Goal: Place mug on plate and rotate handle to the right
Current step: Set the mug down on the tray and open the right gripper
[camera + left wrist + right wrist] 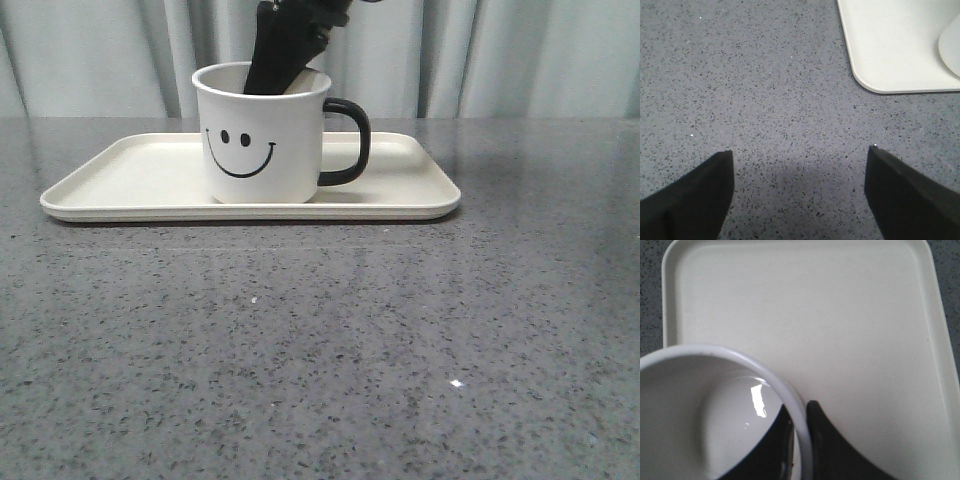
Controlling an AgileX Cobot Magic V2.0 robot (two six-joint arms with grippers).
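Mug (pixel 263 140) stands upright on the plate (pixel 140 175), a little right of the plate's middle in the front view, its smiley face toward the camera and its handle (pixel 348 142) pointing to the right. The plate lies flat on the grey speckled surface (pixel 320 350), in front of a pale curtain (pixel 520 55). The right end effector (pixel 801 440) reaches down into the mug from above: in the right wrist view one finger sits inside the mug against the wall and the other sits outside on the plate side, so the two are closed on the mug's rim with the white wall pinched between them. In the front view only the dark body of that arm shows, leaning into the mug's mouth. The left end effector (pixel 799 175) hangs over bare surface, its two fingers (pixel 695 195) spread wide with nothing between them; a rounded corner of the plate (pixel 875 85) is near it in the left wrist view, apart from the fingers.
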